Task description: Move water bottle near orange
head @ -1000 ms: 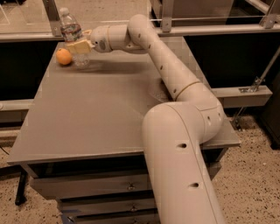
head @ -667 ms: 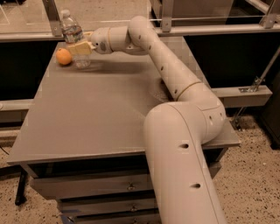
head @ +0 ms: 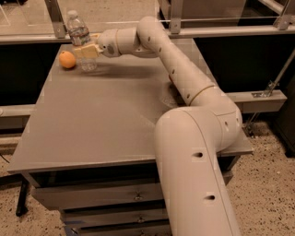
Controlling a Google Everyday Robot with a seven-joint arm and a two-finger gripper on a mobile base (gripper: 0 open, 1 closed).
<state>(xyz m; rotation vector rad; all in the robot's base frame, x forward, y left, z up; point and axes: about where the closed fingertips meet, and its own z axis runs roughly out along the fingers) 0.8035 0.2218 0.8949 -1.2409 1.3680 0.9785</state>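
Grey tabletop (head: 106, 115) offers open room toward its near and right edges. Near the far left corner, the cream two-finger gripper (head: 85, 50) opens around the upright clear ribbed plastic water bottle (head: 77, 32), white-capped, just right of the small round orange (head: 67, 59). The fingers hide the bottle's middle. A glass railing (head: 120, 11) runs behind.

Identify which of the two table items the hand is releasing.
The water bottle: the hand, at the table's far corner, opens around its middle. The orange sits beside it, free.
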